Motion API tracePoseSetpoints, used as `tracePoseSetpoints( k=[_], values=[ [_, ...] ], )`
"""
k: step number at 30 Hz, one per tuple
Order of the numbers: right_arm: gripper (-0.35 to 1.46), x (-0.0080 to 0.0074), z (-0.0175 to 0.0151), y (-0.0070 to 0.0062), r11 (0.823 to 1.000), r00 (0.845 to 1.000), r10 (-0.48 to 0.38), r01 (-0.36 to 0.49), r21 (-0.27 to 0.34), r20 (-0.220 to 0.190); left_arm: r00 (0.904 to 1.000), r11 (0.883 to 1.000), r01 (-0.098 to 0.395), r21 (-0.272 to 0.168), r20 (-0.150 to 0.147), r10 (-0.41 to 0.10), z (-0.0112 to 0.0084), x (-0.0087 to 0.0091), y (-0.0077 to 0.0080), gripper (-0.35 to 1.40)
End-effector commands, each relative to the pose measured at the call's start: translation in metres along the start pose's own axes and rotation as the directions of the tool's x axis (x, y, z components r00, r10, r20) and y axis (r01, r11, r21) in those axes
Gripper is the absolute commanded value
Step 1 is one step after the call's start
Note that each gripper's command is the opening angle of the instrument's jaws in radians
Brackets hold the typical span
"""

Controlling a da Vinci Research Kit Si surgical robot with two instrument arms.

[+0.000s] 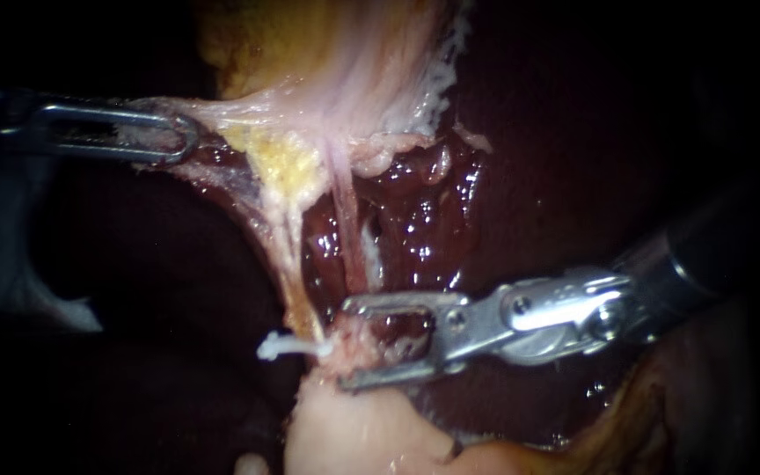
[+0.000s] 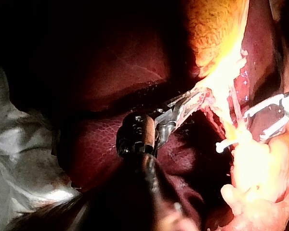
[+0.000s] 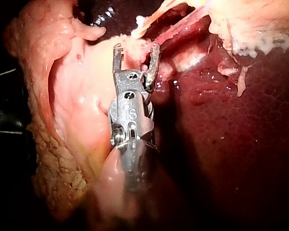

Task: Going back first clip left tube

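- My left instrument [image 1: 188, 139], a thin shaft with slotted metal jaws, comes in from the left of the endoscope view. Its jaws are closed on a pale membrane [image 1: 248, 110], a thin whitish sheet that hangs from the yellow-tan gallbladder [image 1: 310, 44] and is stretched toward the jaws.
- In the left wrist view the same left instrument [image 2: 192, 98] holds the edge of this sheet, just ahead of its dark wrist joint.
- My right instrument [image 1: 347, 345], silver with two long straight jaws, comes in from the right. Its jaws stand wide apart – a clear gap shows between them and they grip nothing. Some pinkish tissue lies in the gap.
- The right wrist view shows the right instrument [image 3: 137, 48] the same way, both tips spread like a fork against the pink tissue.
- The small white clip [image 1: 288, 346] sits on the lower end of the left tube [image 1: 296, 273], a thin yellowish strand. The clip sticks out sideways, just beside the tips of the open jaws; I cannot tell if it touches them.
- The right tube [image 1: 349, 233], a thin pink strand, runs beside the left tube, above the upper jaw.
- The dark red, wet liver [image 1: 573, 132] lies behind both tubes.
- A pale pink lump [image 1: 354, 431] of soft tissue lies under the clip and the lower jaw.
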State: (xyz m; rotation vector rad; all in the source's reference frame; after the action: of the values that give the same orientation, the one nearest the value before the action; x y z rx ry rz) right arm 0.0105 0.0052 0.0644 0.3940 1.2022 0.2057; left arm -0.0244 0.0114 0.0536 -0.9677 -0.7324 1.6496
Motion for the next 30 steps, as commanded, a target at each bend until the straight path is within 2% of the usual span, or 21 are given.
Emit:
tracePoseSetpoints(
  k=[1, 8, 16, 22, 30],
  values=[
    [0.50, 0.0002, -0.0009, 0.0001, 1.000, 1.000, -0.005, 0.005, -0.002, 0.001, 1.0000, 1.000, -0.001, -0.001, 0.000, 0.001, 0.0000, 0.0000, 0.0000, -0.35],
    [0.50, 0.0014, -0.0061, 0.0013, 0.999, 0.999, -0.051, 0.051, -0.016, 0.007, 1.0000, 1.000, -0.001, -0.001, 0.000, 0.001, 0.0000, 0.0000, 0.0000, -0.35],
    [0.50, 0.0018, -0.0081, 0.0020, 0.997, 0.997, -0.072, 0.072, -0.020, 0.009, 1.0000, 1.000, -0.001, 0.002, -0.002, 0.001, 0.0004, -0.0001, 0.0001, -0.35],
    [0.50, 0.0018, -0.0085, 0.0024, 0.997, 0.997, -0.076, 0.076, -0.020, 0.010, 1.0000, 1.000, -0.003, 0.001, -0.002, 0.003, 0.0020, -0.0007, 0.0003, -0.35],
    [0.50, 0.0016, -0.0088, 0.0025, 0.997, 0.997, -0.076, 0.076, -0.019, 0.010, 1.0000, 1.000, -0.008, 0.008, 0.006, 0.008, 0.0055, -0.0016, 0.0007, -0.35]
  ],
)
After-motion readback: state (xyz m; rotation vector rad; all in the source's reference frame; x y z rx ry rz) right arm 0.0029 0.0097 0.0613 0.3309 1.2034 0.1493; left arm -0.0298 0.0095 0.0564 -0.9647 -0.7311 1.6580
